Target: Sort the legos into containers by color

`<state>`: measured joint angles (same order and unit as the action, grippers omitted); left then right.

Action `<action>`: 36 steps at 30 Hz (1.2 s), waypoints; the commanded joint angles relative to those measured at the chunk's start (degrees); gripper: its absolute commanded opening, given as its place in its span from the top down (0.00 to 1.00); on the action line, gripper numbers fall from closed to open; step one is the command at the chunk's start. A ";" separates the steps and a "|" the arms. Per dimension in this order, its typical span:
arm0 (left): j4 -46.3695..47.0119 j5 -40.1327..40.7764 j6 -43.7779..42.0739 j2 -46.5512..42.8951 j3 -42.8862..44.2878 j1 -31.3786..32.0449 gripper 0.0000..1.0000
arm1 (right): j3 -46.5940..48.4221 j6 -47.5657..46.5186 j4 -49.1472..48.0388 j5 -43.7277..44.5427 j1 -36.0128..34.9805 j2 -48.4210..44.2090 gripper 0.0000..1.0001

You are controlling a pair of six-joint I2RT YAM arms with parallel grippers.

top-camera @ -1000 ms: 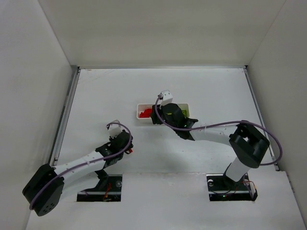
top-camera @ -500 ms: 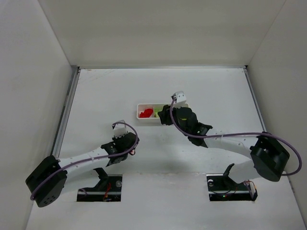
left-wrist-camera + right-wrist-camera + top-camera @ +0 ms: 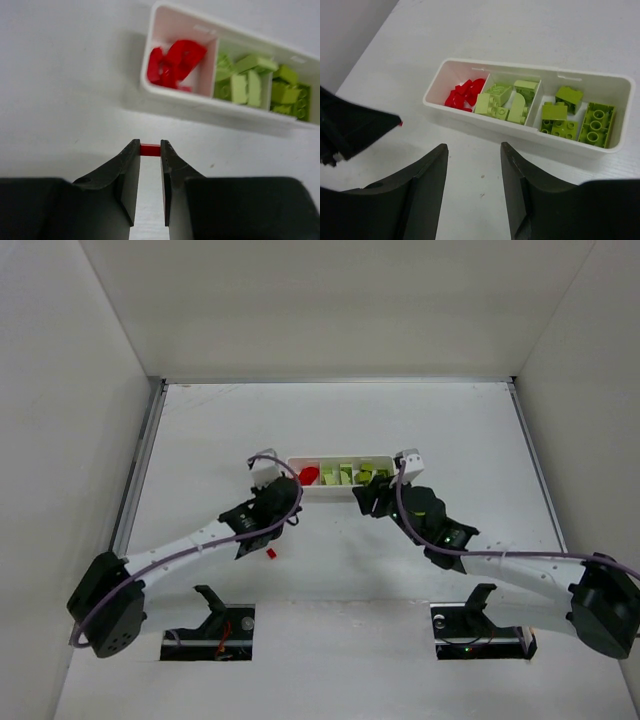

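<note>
The white tray [image 3: 296, 486] lies mid-table. Its left compartment holds red legos [image 3: 175, 62], and the middle [image 3: 245, 82] and right [image 3: 290, 92] compartments hold yellow-green legos. My left gripper [image 3: 150, 146] is shut on a tiny red lego [image 3: 150, 149] and holds it just short of the tray's near left corner; in the top view it is there too [image 3: 290, 504]. My right gripper [image 3: 474, 150] is open and empty, in front of the tray's near wall [image 3: 530, 134], and shows in the top view [image 3: 362, 502]. Another red lego [image 3: 270, 553] lies on the table under the left arm.
White walls enclose the table on three sides. The left gripper's black fingers [image 3: 355, 130] show at the left of the right wrist view, close to my right gripper. The arm bases sit at the near edge.
My left gripper moved up and right toward the tray's left end with the red lego. My right gripper drew back off the tray to the right and toward the near edge, uncovering its compartments.
</note>
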<state>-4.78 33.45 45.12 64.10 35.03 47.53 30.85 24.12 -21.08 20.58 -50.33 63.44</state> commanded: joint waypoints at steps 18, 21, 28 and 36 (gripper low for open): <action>14.80 -4.71 -9.35 25.91 19.91 -9.08 0.60 | -4.22 4.27 -7.13 -6.43 0.19 2.74 0.56; 14.97 -4.45 -9.35 22.14 17.54 -9.25 0.52 | -3.17 2.87 -7.48 -8.62 -2.09 5.02 0.56; 13.83 -4.53 -5.76 4.31 2.53 -13.46 0.50 | 3.85 0.76 -8.89 -13.46 -11.66 17.14 0.65; 4.79 -7.61 1.63 -16.79 -13.65 -22.07 0.50 | 14.58 -2.23 -7.05 -9.16 -21.25 32.08 0.38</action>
<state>4.47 27.51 42.87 51.75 24.64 27.70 41.67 23.57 -25.89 9.19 -70.13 92.86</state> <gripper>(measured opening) 0.501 0.608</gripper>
